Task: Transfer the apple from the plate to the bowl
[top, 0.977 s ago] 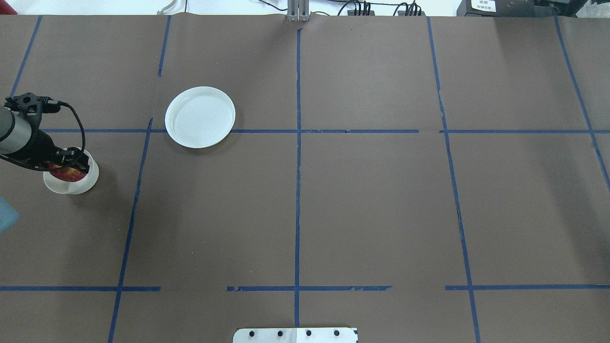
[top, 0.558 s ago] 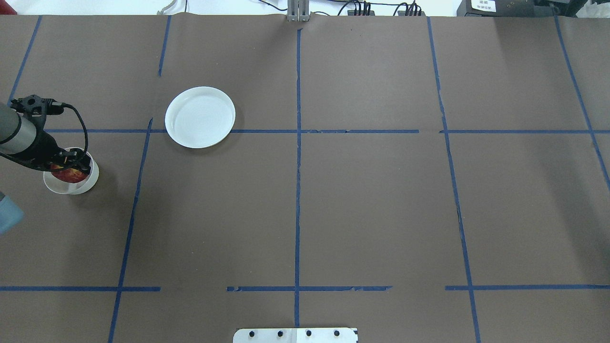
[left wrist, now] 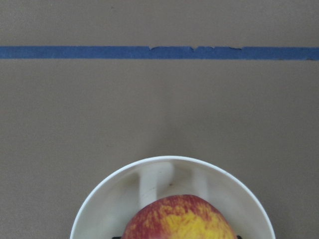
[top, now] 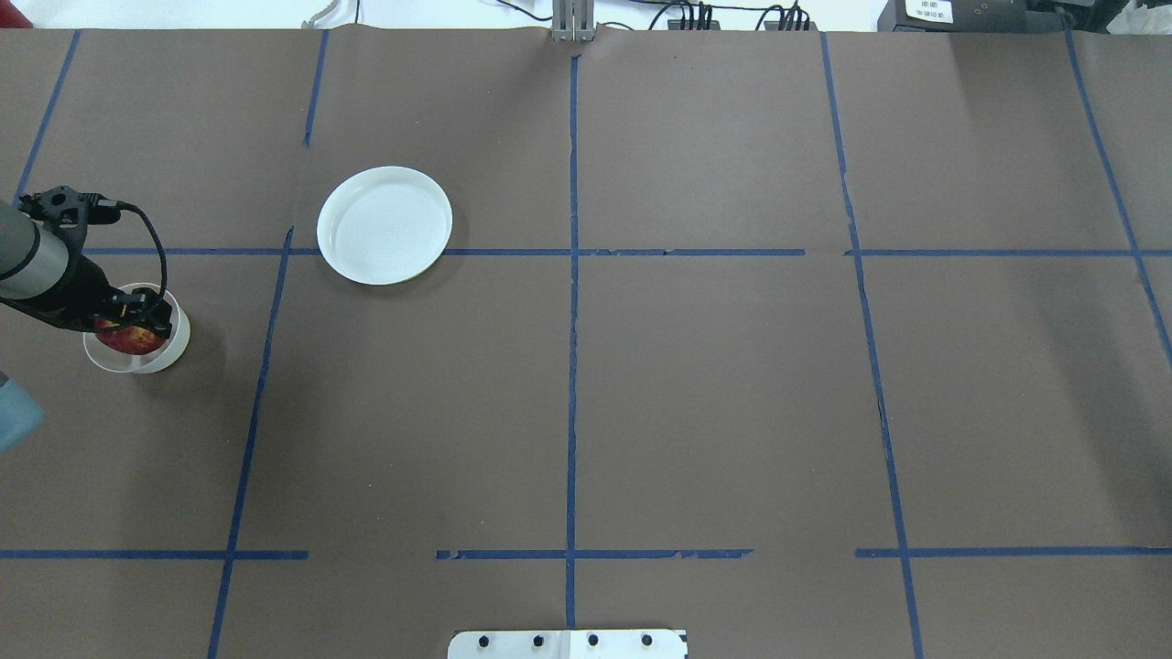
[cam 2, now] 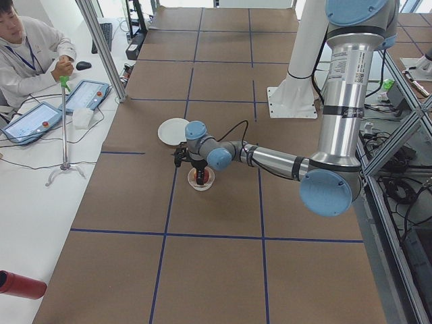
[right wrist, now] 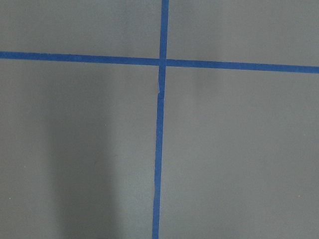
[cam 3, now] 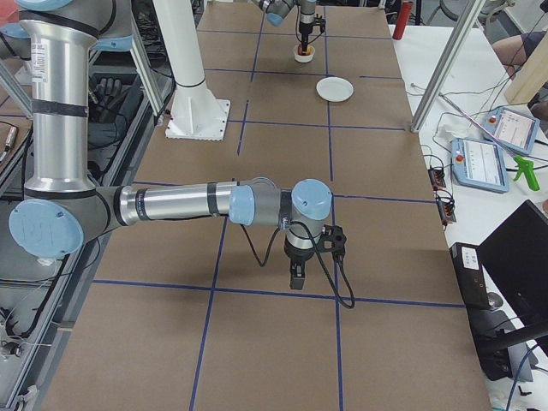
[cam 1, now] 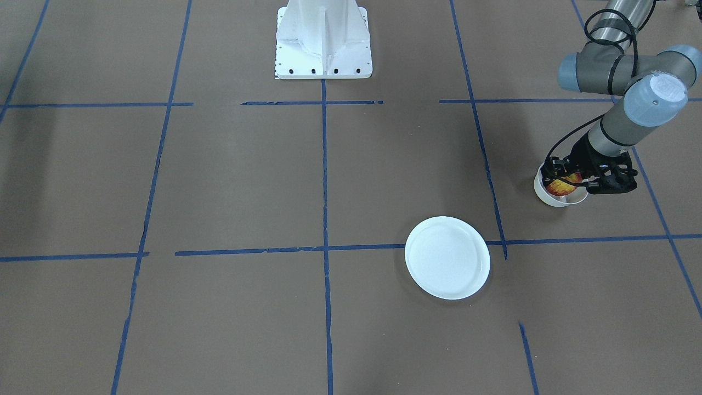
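seen along the brown worktop (top: 732, 412), gridded with blue tape lines (right wrist: 159, 149), from the robot's right end. nearest, the right tool (cam 3: 295, 281) hangs pointing down, close above the worktop beside a tape line; whether it is spread or pressed together cannot be told. farther along, the white plate (top: 385, 225) lies flat, its edge over a tape line. farthest, at the robot's left end, the bowl (top: 139, 363) stands upright, well apart from the plate. the apple (left wrist: 179, 219) is inside the bowl's mouth, red and yellow skin uppermost; whether it rests on the bottom cannot be told. the left tool (top: 135, 322) reaches down into the bowl from above, opening around the apple at its two flanks.
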Robot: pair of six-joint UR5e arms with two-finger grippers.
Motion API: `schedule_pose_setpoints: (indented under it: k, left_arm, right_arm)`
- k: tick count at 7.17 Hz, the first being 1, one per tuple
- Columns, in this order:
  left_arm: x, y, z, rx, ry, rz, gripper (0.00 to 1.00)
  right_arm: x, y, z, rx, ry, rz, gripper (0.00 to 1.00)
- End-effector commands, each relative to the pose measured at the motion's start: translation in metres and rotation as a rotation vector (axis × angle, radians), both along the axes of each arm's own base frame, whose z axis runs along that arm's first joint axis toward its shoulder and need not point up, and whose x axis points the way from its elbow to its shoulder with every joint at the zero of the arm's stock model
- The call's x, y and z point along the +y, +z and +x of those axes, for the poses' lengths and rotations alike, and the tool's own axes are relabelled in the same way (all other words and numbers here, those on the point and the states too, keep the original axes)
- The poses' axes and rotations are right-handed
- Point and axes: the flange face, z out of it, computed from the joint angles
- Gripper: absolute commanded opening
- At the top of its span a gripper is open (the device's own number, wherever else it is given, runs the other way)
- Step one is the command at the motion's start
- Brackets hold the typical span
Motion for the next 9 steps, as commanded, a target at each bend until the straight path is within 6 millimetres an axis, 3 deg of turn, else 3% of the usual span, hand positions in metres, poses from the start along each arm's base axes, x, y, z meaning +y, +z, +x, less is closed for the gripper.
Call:
schedule_pose_setpoints:
  k: [1, 2, 3, 5, 7, 9]
  left_arm:
    - [-0.001, -0.007, -0.005, 0.004, -0.007, 0.009, 0.99]
    - [0.001, -0.02, -0.011, 0.013, -0.011, 0.021, 0.98]
    - [0.009, -0.029, -0.041, 0.025, -0.04, 0.036, 0.96]
    - [0.036, -0.039, -0.139, 0.022, -0.08, 0.148, 0.95]
    - [0.068, 0.004, -0.244, 0.007, -0.052, 0.23, 0.95]
    - [0.089, 0.036, -0.332, -0.069, -0.055, 0.26, 0.95]
  right_arm:
    - [0.0, 0.0, 0.0, 0.0, -0.001, 0.0, 1.0]
    - [0.0, 0.0, 0.0, 0.0, 0.0, -0.001, 1.0]
    - [0.0, 0.0, 0.0, 0.0, 0.0, -0.001, 1.0]
    - [0.0, 0.0, 0.0, 0.0, 0.0, -0.001, 1.0]
    - [0.0, 0.0, 0.0, 0.0, -0.001, 0.002, 1.0]
    - [0.0, 0.0, 0.0, 0.0, 0.0, 0.001, 1.0]
